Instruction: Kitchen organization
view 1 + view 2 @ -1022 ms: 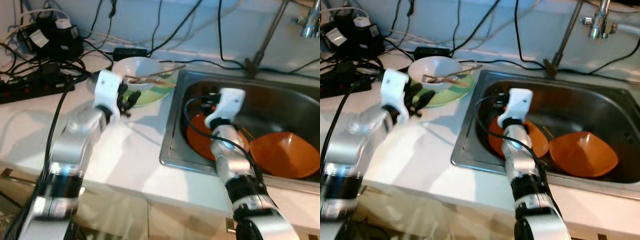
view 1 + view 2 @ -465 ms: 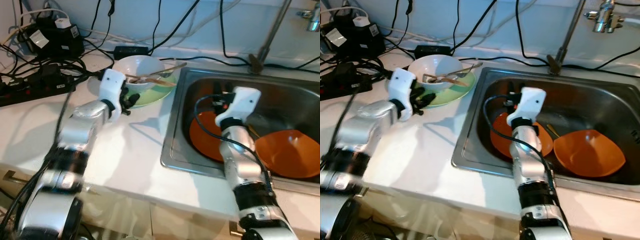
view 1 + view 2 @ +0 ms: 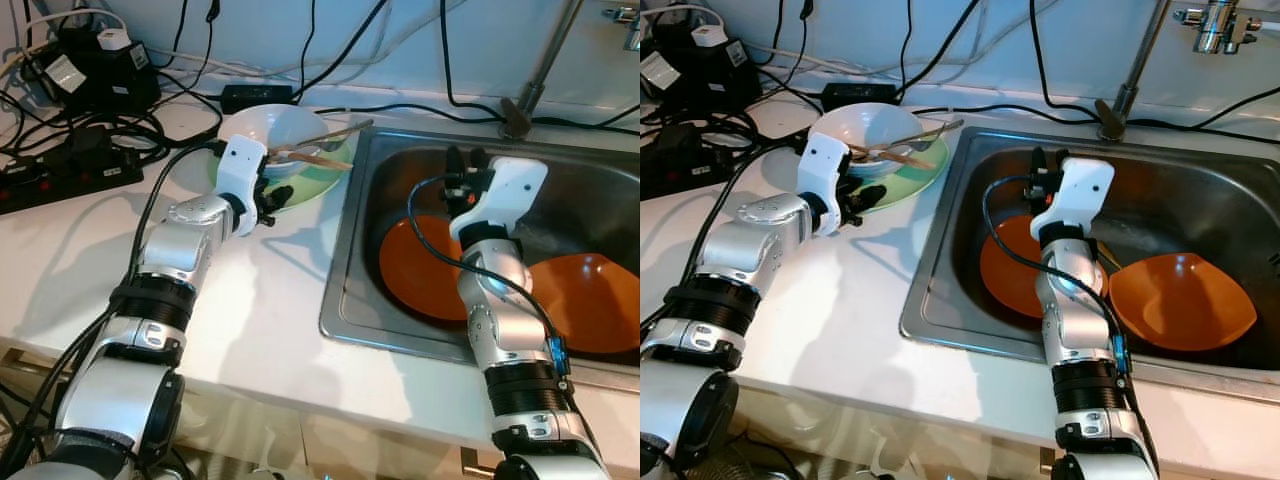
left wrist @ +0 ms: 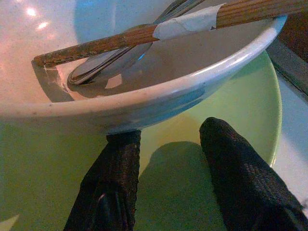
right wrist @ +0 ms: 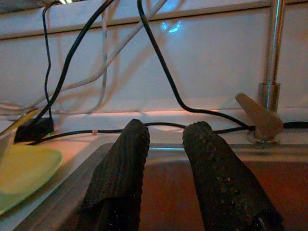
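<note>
A white bowl (image 3: 262,130) holding wooden chopsticks (image 3: 312,158) and a metal spoon (image 4: 108,60) rests on a green plate (image 3: 318,184) on the counter, just left of the sink. My left gripper (image 3: 272,196) is open, with its fingertips (image 4: 124,144) over the plate under the bowl's near rim and nothing held. In the steel sink (image 3: 343,262) lie an orange plate (image 3: 408,272) and an orange bowl (image 3: 592,300). My right gripper (image 3: 463,160) hovers open above the orange plate, pointing at the back wall.
A power strip (image 3: 60,172), adapters and tangled black cables (image 3: 150,120) crowd the back left of the white counter. A faucet pipe (image 3: 545,55) rises behind the sink. Bare counter lies in front of the plate, down to the front edge.
My left gripper has pushed forward onto the green plate, right up to the bowl. My right gripper has lifted and moved toward the back of the sink. The camera has shifted slightly.
</note>
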Available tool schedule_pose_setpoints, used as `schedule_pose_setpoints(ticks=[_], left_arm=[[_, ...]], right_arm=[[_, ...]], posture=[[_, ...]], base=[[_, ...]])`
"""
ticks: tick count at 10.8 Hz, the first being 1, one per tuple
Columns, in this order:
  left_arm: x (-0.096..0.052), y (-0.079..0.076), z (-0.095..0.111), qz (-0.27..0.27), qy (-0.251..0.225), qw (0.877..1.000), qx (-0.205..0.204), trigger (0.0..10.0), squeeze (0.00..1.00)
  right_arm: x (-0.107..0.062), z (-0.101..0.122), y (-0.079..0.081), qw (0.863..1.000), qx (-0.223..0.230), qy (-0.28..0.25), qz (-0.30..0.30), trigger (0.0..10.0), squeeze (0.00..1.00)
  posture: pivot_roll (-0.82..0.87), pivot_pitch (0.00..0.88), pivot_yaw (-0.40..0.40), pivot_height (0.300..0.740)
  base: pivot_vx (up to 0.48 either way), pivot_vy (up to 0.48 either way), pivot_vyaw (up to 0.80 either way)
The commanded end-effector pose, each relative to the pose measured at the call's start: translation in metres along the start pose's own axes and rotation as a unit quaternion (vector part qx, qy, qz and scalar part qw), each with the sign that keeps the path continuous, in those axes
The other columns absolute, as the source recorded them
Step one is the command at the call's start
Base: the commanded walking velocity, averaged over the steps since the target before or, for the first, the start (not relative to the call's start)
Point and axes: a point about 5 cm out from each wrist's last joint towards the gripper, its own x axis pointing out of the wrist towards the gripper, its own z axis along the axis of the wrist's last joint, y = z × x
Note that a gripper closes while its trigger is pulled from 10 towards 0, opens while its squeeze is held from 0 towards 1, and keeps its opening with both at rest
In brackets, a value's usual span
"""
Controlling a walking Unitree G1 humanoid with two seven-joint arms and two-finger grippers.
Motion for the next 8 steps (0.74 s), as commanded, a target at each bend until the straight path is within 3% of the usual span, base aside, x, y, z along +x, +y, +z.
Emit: schedule_pose_setpoints(ticks=[1,4,6,8], left_arm=[[0.003,-0.003,-0.006,-0.01,0.024,1.0,0.004,10.0,0.0],[0.003,-0.005,-0.016,-0.007,0.045,0.999,-0.005,10.0,0.0],[-0.005,-0.004,-0.031,-0.003,0.066,0.998,-0.015,10.0,0.0],[-0.015,-0.001,-0.033,0.0,0.073,0.997,-0.019,10.0,0.0]], right_arm=[[0.005,0.012,0.002,1.0,-0.002,-0.017,0.008,10.0,0.0],[0.01,0.017,0.001,1.0,-0.008,-0.018,0.016,10.0,0.0],[0.012,0.014,0.007,0.999,-0.007,-0.009,0.031,10.0,0.0],[0.014,0.013,0.011,0.999,-0.002,-0.005,0.037,10.0,0.0]], posture=[[0.14,0.106,0.037,0.74],[0.15,0.095,0.018,0.74],[0.17,0.089,0.007,0.74],[0.19,0.081,0.002,0.74]], base=[[0.0,0.0,0.0],[0.0,0.0,0.0],[0.0,0.0,0.0],[0.0,0.0,0.0]])
